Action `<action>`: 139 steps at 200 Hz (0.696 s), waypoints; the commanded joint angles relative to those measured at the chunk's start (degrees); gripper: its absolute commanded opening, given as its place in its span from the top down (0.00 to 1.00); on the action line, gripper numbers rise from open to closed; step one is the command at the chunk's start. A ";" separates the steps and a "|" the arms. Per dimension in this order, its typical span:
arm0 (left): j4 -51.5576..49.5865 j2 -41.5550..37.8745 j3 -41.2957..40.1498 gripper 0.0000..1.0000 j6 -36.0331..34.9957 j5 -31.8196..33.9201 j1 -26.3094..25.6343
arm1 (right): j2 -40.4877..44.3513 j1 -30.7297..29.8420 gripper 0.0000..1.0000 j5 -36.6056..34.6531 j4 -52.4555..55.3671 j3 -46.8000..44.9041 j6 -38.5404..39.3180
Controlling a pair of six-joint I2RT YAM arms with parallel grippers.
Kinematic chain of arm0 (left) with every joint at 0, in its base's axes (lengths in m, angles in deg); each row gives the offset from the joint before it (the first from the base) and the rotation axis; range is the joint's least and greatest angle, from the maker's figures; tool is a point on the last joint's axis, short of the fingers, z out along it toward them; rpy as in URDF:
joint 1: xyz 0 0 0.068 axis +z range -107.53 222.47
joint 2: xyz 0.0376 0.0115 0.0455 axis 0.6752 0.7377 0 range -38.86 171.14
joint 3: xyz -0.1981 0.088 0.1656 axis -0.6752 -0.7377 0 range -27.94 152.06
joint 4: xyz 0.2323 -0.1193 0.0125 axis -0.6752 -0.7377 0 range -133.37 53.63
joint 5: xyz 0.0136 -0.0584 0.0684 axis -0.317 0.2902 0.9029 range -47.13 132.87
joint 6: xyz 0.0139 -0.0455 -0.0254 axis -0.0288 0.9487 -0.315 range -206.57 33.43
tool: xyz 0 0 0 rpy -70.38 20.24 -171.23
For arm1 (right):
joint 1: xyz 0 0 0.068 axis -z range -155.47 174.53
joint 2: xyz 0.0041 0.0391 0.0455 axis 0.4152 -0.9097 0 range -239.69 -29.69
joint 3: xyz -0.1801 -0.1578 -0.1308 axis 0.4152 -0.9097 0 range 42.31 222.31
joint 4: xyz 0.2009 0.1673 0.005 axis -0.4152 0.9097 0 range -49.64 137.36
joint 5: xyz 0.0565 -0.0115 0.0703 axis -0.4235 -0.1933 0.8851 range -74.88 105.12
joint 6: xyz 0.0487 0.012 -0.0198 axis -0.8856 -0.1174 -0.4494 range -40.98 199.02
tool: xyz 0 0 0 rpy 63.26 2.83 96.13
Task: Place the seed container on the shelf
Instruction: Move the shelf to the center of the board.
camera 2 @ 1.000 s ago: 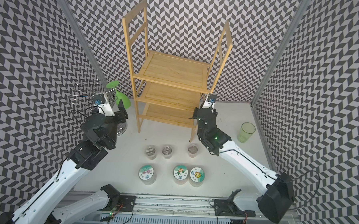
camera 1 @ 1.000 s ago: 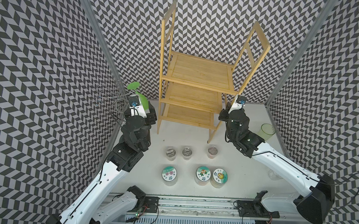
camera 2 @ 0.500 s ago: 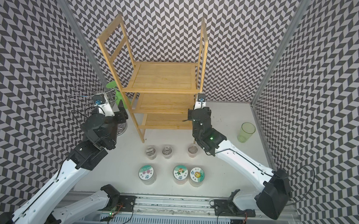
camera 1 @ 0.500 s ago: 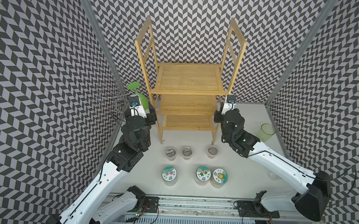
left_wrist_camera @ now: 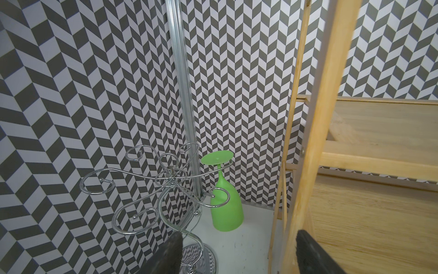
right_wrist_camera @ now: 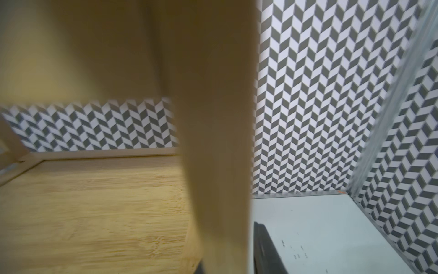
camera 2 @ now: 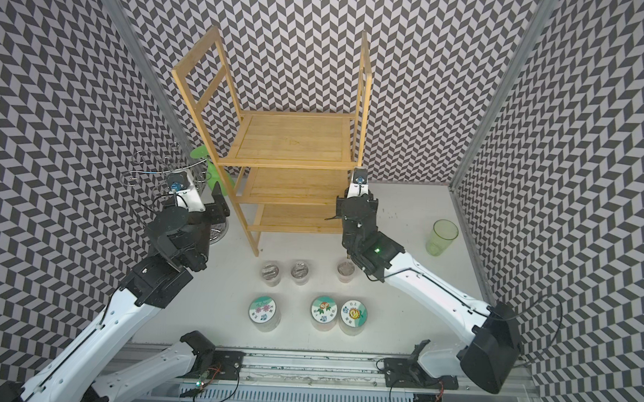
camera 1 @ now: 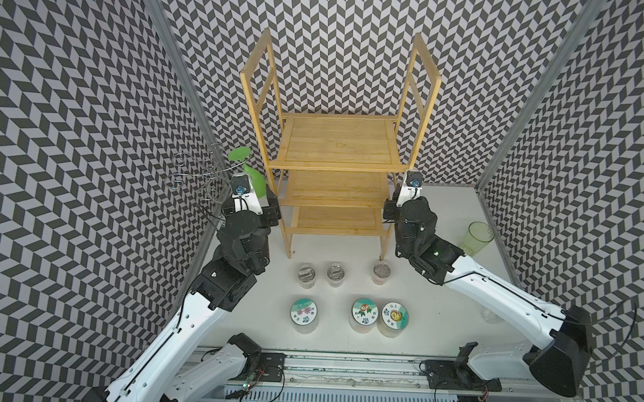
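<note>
Swung round from its slanted pose of a second ago, the shelf (camera 1: 338, 143) now stands upright and square to the front of the table (camera 1: 443, 214), all three tiers bare. Both arms sit at its front legs. The left claw (left_wrist_camera: 238, 237) is spread wide around the left front post, one finger (left_wrist_camera: 308, 251) right beside the wood and the other well clear, gripping nothing. The right claw (right_wrist_camera: 228, 246) hugs the opposite post closely; blur hides whether it pinches or has let go. Straightening looks finished, placing not begun. Six jars (camera 1: 335, 273) stand on the table just in front, and which one is the seed container I cannot tell.
</note>
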 commanded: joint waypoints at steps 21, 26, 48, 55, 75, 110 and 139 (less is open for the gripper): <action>-0.27 -1.17 -0.37 0.23 0.39 0.01 0.26 | 2.47 0.23 0.60 -2.74 -2.65 1.28 -1.29; -0.24 -1.24 -0.39 0.23 0.37 0.01 0.26 | 2.51 0.24 0.58 -2.57 -2.10 1.58 -1.54; -0.33 -1.49 -0.36 0.23 0.61 -0.04 0.28 | 2.97 0.17 0.49 -1.78 0.73 3.14 -3.10; -0.52 -1.49 -0.34 0.23 0.72 -0.09 0.26 | 3.31 0.13 0.45 -1.68 1.66 3.49 -3.76; -1.41 -1.59 0.05 0.22 1.51 -0.18 0.26 | 4.68 0.08 0.34 -0.88 4.95 4.42 -5.46; -5.29 -1.57 1.51 0.22 4.36 -0.88 0.31 | 7.82 -1.54 0.09 -1.29 15.34 6.46 -10.70; -8.45 -2.11 1.70 0.22 6.76 -1.75 0.28 | 11.17 -4.01 0.00 -1.17 27.31 7.49 -18.10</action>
